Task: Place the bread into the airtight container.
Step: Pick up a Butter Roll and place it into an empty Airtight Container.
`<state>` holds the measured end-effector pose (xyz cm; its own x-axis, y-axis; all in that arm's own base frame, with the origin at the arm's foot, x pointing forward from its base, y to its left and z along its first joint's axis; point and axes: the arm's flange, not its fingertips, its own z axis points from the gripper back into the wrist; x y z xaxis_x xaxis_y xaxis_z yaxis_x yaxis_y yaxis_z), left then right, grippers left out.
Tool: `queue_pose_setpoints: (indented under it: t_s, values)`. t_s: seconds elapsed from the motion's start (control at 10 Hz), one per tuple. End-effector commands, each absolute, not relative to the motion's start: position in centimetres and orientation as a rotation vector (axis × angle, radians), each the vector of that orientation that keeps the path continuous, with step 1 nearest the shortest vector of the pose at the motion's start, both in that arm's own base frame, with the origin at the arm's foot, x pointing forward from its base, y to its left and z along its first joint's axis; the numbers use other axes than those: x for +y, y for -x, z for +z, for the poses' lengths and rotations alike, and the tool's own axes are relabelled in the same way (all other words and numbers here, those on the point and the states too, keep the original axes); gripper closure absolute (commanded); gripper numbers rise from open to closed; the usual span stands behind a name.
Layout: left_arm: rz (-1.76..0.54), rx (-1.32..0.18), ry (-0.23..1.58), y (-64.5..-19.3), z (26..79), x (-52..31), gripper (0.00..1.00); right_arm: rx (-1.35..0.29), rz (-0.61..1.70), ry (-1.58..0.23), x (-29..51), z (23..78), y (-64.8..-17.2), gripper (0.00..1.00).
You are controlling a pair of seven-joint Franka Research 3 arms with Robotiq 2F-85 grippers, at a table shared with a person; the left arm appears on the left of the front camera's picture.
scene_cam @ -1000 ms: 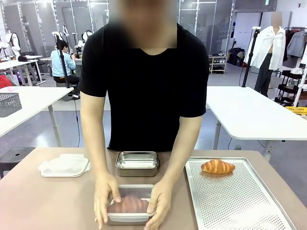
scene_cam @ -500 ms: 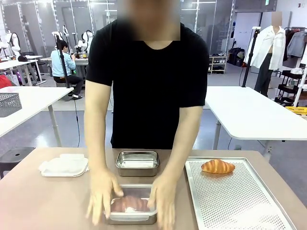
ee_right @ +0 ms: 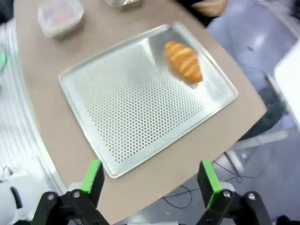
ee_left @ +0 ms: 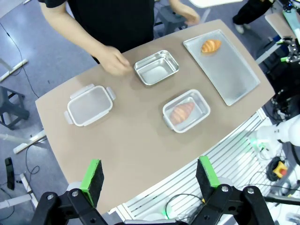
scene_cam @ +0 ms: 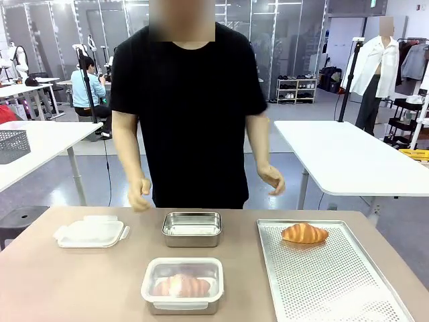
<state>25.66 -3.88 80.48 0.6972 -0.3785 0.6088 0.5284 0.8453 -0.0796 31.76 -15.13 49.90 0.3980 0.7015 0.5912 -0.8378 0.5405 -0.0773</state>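
Both grippers hang high over the table with jaws spread wide and nothing in them, the left gripper (ee_left: 150,177) off the near edge and the right gripper (ee_right: 150,180) to the right of the perforated tray (ee_right: 140,98). Nearest, in the middle, the airtight container (scene_cam: 149,287) sits with its clear lid on and the bread (scene_cam: 181,286) inside. A croissant (scene_cam: 304,233) lies at the tray's far end. Farther back are an open steel tin (scene_cam: 192,228) and, left of it, a loose white lid. Beyond the far edge, the person's hands (scene_cam: 139,194) are lifted off the table.
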Motion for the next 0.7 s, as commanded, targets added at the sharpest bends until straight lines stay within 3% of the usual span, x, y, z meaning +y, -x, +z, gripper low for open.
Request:
queue_pose_setpoints:
  t_s: [0.0,0.3,0.6]
  values:
    - [-0.515,-0.618,0.260,-25.6,80.5,-3.9,0.00,-0.526,1.164,-0.138,-11.7,50.0,-35.1,0.00]
    - [-0.515,-0.618,0.260,-25.6,80.5,-3.9,0.00,-0.405,1.278,-0.025,-5.9,49.3,-39.9,0.00]
    - [-0.515,-0.618,0.260,-25.6,80.5,-3.9,0.00,-0.295,1.434,-0.050,-1.2,46.6,-46.2,0.00]
